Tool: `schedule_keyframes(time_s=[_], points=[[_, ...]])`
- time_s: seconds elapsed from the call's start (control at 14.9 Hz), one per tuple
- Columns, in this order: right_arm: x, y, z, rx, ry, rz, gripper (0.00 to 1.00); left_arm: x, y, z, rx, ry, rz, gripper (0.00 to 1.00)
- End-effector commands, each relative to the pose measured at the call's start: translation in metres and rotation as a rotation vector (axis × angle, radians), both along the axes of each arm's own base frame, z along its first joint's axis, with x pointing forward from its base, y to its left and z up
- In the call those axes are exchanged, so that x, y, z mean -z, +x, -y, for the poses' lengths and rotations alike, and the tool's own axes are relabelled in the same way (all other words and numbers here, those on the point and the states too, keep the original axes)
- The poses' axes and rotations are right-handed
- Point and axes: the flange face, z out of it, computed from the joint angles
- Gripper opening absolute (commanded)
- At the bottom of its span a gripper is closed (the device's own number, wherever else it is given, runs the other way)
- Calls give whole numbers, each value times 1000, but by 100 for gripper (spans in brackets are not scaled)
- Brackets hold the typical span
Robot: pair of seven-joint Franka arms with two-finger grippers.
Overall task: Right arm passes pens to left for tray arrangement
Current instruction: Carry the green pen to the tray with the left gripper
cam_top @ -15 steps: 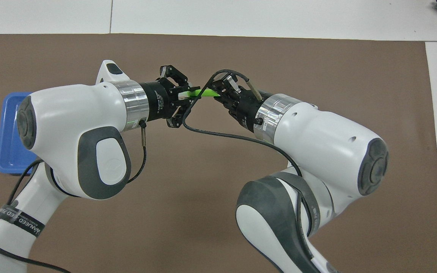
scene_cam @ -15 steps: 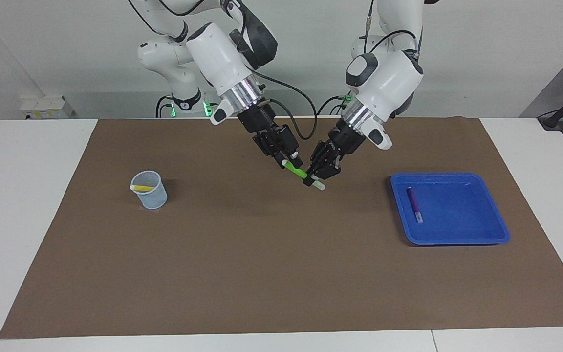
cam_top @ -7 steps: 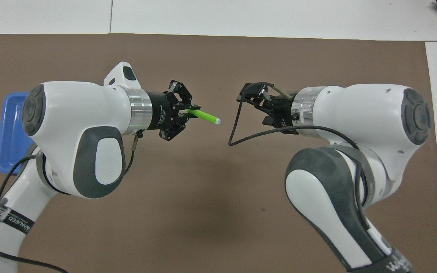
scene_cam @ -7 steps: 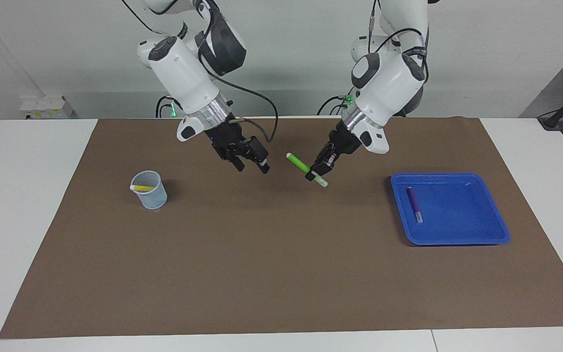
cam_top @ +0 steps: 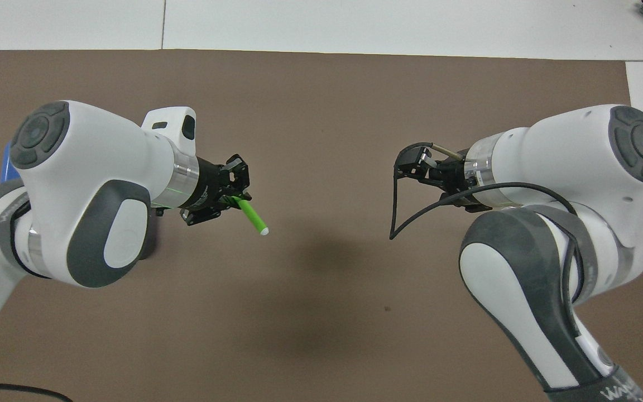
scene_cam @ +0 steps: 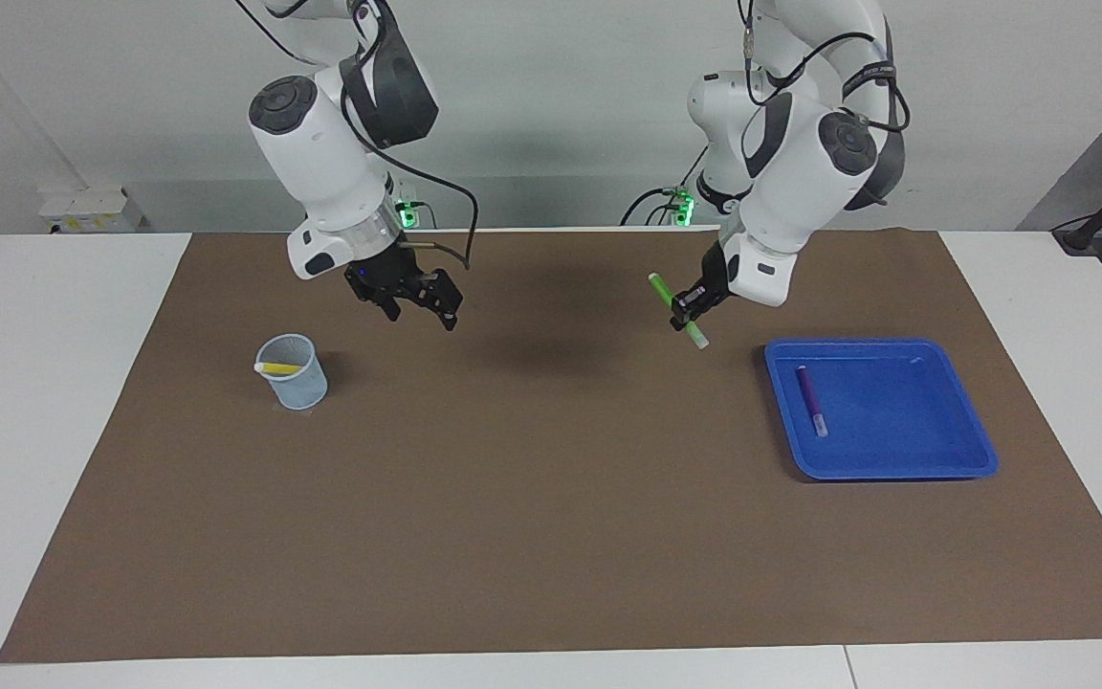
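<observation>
My left gripper [scene_cam: 683,311] is shut on the bright green pen [scene_cam: 659,286] and holds it tilted in the air above the mat, a short way from the blue tray [scene_cam: 895,411]. The overhead view shows the same green pen [cam_top: 253,215] sticking out of the left gripper [cam_top: 232,195]. A purple pen [scene_cam: 810,399] lies in the tray, along the side toward the table's middle. My right gripper [scene_cam: 424,311] hangs open and holds nothing, above the mat beside the mesh cup [scene_cam: 293,373]. A yellow pen [scene_cam: 275,367] rests in that cup.
A brown mat [scene_cam: 551,498] covers most of the white table. The cup stands toward the right arm's end, the tray toward the left arm's end. A black cable [cam_top: 405,218] loops below the right wrist.
The right gripper let go of the green pen, opened wide and drew back toward the cup. The left gripper, still shut on the pen, carried it toward the tray.
</observation>
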Motion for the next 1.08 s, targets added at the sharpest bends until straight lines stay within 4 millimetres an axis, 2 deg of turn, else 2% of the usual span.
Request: schedule_keyframes(time_s=[0.0,0.27,0.4,0.61,0.81,0.94,1.01], points=[[-2,-5,21,-92,-64,6,100,-8,1,-44,180,88,-11,0],[0,-2,57,-204,-125,-10,100,-6,10,-107,373,164,5,0],[-1,3,93,-263,-141,-3,100,-4,14,-140,429,168,7,0],[3,2,119,-376,-152,-3,100,4,20,-171,489,202,9,0],[19,-7,140,-524,-172,14,100,19,29,-194,517,214,32,0],[29,-14,159,-529,-180,19,86,32,35,-210,547,240,41,0],[30,-16,162,-524,-180,14,86,42,39,-219,556,238,38,0]])
